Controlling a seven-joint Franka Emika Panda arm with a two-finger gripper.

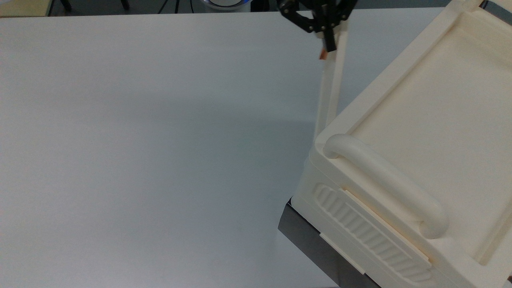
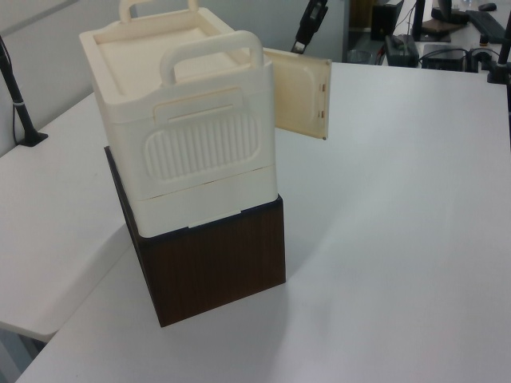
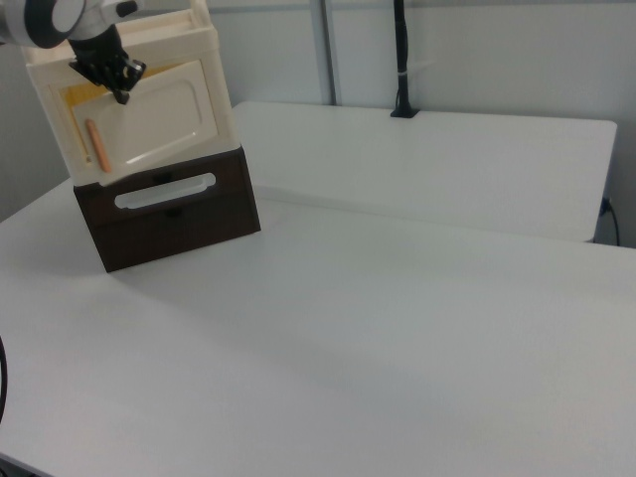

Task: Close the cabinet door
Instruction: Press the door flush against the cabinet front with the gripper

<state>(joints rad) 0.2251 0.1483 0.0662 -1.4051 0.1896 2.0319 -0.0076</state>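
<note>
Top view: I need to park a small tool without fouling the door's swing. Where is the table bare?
The table is bare across the top view's left and centre, away from the cabinet. Avoid the wedge between the half-open cabinet door and the cabinet, where the gripper works. The brown base crowds the lower right.

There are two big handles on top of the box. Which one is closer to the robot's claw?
The near handle, above the ribbed panel in the left view, is closer to the gripper. The other handle sits on the back edge of the cabinet.
</note>
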